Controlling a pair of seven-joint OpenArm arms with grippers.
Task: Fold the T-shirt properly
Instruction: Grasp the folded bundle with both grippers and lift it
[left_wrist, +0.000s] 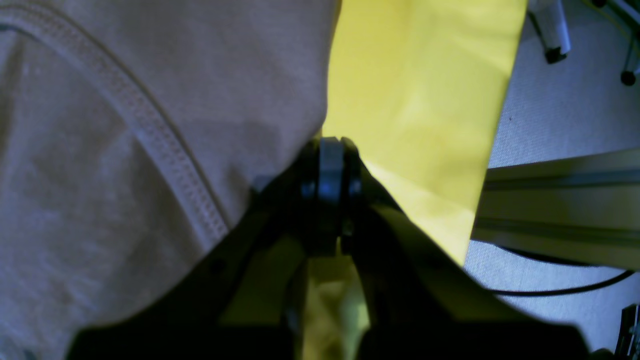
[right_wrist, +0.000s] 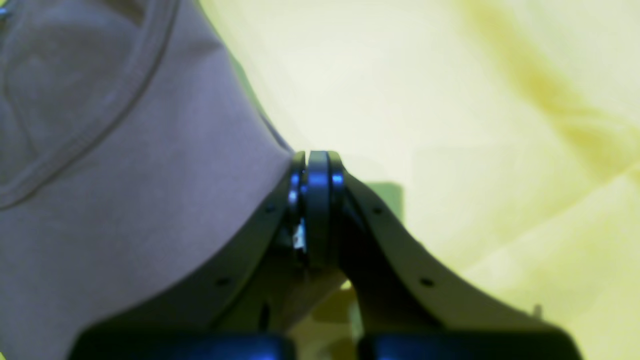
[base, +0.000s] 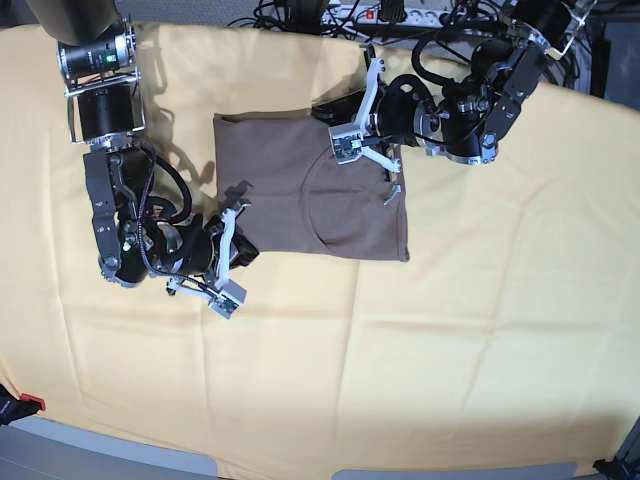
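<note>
The taupe T-shirt (base: 290, 180) lies flat as a folded rectangle on the yellow tablecloth (base: 450, 350), a curved seam showing on its top layer. My left gripper (base: 322, 107) is shut at the shirt's far edge. In the left wrist view its tips (left_wrist: 330, 145) touch the border between the shirt (left_wrist: 125, 125) and the cloth (left_wrist: 415, 90). My right gripper (base: 247, 250) is shut at the shirt's near left corner, tips (right_wrist: 317, 157) against the shirt's edge (right_wrist: 125, 175). Whether either pinches fabric is hidden.
Cables and a power strip (base: 400, 12) run along the table's far edge. A metal frame rail (left_wrist: 560, 200) and grey floor show past the cloth's edge in the left wrist view. A small red object (base: 30, 403) sits at the near left corner.
</note>
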